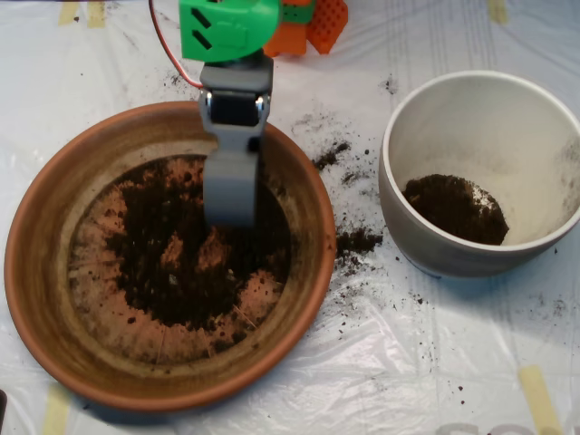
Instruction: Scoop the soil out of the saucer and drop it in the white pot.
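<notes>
Overhead view: the scoop (229, 195) is hanging over the upper middle of the saucer (54, 299), left of frame, its tip above the soil (181, 263); whether the jaws are apart or together cannot be told. The white pot (544, 100), right of frame, is already holding some soil. Spilled crumbs (356, 240) are lying on the table (408, 362) between them. Risk: a loosely closed or overfilled scoop is likely to shed more during the crossing.

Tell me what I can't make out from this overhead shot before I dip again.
- Scoop over the saucer: seen from above, its mouth and any load are hidden by its own grey body.
- Soil directly beneath the scoop: covered by it.
- White pot: right side cut off by the picture edge; the depth of its soil pile cannot be judged.
- Arm base: cropped by the top edge.
</notes>
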Controlling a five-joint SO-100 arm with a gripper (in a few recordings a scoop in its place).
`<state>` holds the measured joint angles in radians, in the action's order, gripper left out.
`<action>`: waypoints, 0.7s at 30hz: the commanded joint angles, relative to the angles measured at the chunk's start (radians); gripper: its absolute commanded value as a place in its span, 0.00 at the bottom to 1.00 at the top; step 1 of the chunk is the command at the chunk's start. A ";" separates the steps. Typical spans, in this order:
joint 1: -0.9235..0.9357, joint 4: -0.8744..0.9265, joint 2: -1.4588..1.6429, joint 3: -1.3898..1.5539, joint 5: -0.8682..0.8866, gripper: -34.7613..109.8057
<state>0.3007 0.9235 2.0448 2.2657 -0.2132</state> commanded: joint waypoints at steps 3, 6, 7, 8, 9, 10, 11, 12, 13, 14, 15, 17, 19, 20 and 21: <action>0.005 0.035 -0.081 -0.063 -0.095 0.44; 0.018 0.031 -0.107 -0.064 -0.141 0.44; 0.026 0.029 -0.117 -0.066 -0.155 0.45; 0.028 0.031 -0.126 -0.069 -0.173 0.45; 0.034 0.023 -0.130 -0.069 -0.190 0.45; 0.037 0.011 -0.137 -0.071 -0.206 0.45; 0.041 0.002 -0.144 -0.078 -0.213 0.45; 0.044 0.002 -0.156 -0.094 -0.222 0.45; 0.044 0.008 -0.175 -0.115 -0.229 0.45; 0.046 0.017 -0.196 -0.141 -0.232 0.45; 0.044 0.020 -0.216 -0.163 -0.239 0.44; 0.040 0.028 -0.264 -0.207 -0.252 0.44; 0.029 0.035 -0.310 -0.252 -0.268 0.44; 0.023 0.031 -0.324 -0.264 -0.276 0.44; 0.017 0.026 -0.334 -0.273 -0.281 0.44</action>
<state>0.3221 0.9388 1.7012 2.0970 -0.4694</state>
